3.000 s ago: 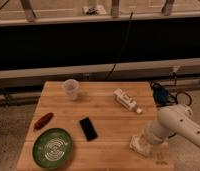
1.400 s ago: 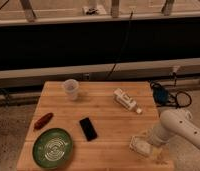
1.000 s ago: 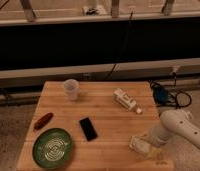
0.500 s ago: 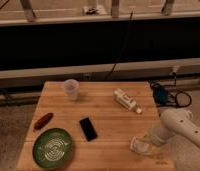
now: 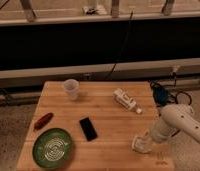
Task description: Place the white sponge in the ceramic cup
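The ceramic cup [image 5: 71, 89] stands upright at the far left of the wooden table [image 5: 108, 120], pale with a wide rim. My gripper [image 5: 142, 144] is down at the table's front right, at the end of the white arm [image 5: 175, 122]. A pale off-white block, seemingly the white sponge [image 5: 140, 145], sits right at the gripper's tip on the table. I cannot separate it clearly from the gripper. The cup is far from the gripper, across the table to the upper left.
A white labelled bottle [image 5: 126, 100] lies at the far right of the table. A black phone [image 5: 88, 128] lies in the middle, a green round plate [image 5: 53, 146] at the front left, and a red-brown object [image 5: 43, 120] near the left edge. Cables hang behind.
The arm has sunk slightly toward the table at the front right. The cup, bottle, phone and plate have not moved.
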You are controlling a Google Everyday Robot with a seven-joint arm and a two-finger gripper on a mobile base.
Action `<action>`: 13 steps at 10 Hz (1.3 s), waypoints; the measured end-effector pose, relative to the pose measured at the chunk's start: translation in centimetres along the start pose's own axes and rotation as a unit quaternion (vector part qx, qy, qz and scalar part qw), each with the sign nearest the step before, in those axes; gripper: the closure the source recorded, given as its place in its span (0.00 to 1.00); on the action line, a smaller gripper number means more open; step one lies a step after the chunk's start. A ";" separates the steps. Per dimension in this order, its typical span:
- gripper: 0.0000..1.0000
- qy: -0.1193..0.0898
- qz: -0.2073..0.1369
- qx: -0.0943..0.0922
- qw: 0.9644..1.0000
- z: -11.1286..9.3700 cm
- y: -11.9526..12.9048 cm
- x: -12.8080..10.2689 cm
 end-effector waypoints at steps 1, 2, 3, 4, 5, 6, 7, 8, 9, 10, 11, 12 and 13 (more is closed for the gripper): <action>1.00 0.002 0.000 0.000 1.000 -0.6 -0.2 -0.3; 1.00 0.004 0.000 0.001 1.000 -1.5 -0.6 -0.6; 1.00 0.005 0.000 0.003 1.000 -2.4 -1.4 -1.1; 1.00 0.007 -0.002 0.003 1.000 -2.9 -1.9 -1.6; 1.00 0.008 -0.002 0.005 1.000 -3.5 -2.3 -1.9; 1.00 0.008 -0.001 0.005 1.000 -4.1 -2.7 -2.1; 1.00 0.009 0.000 0.005 1.000 -5.1 -3.6 -2.4; 1.00 0.011 0.000 0.005 1.000 -5.8 -4.3 -2.9; 1.00 0.012 0.000 0.007 1.000 -6.4 -5.0 -3.2; 1.00 0.013 0.000 0.008 1.000 -6.9 -5.5 -3.6; 1.00 0.012 -0.001 0.009 1.000 -7.4 -6.0 -3.9; 1.00 0.014 -0.001 0.009 1.000 -8.1 -6.7 -4.4; 1.00 0.016 -0.005 0.011 1.000 -8.7 -7.7 -5.2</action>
